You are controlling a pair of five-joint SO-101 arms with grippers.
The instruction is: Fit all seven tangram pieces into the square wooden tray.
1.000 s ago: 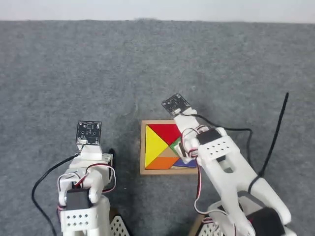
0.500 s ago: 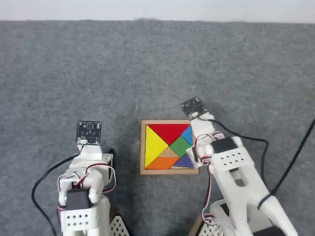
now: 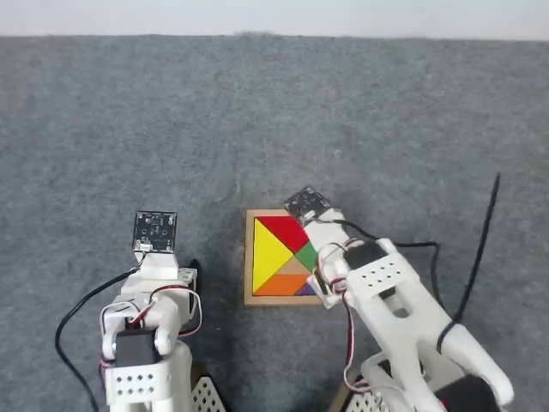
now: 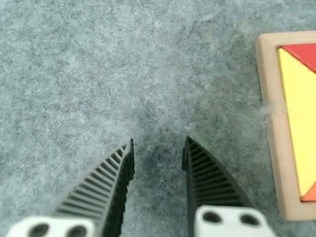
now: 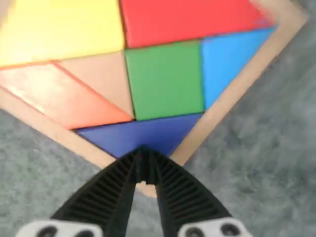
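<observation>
Seven coloured tangram pieces (image 5: pixel 163 79) flush in wooden tray (image 5: pixel 237 84) | left tool (image 4: pixel 158 148) — spread | right tool (image 5: pixel 143 153) — pressed together

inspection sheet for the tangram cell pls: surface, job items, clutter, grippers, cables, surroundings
Surface: grey felt mat covers the table.
Job's things: square wooden tray lies flat. All seven pieces sit in it: yellow triangle, red triangle, green square, light blue triangle, tan triangle, orange piece, dark blue triangle.
Clutter: nothing seen.
Grippers: left gripper is open over bare felt beside the tray. Right gripper is shut and empty, tips at the tray's rim by the dark blue triangle.
Cables: left arm's black cable loops outward; right arm's black cable arcs above the mat.
Surroundings: pale wall beyond the mat.
</observation>
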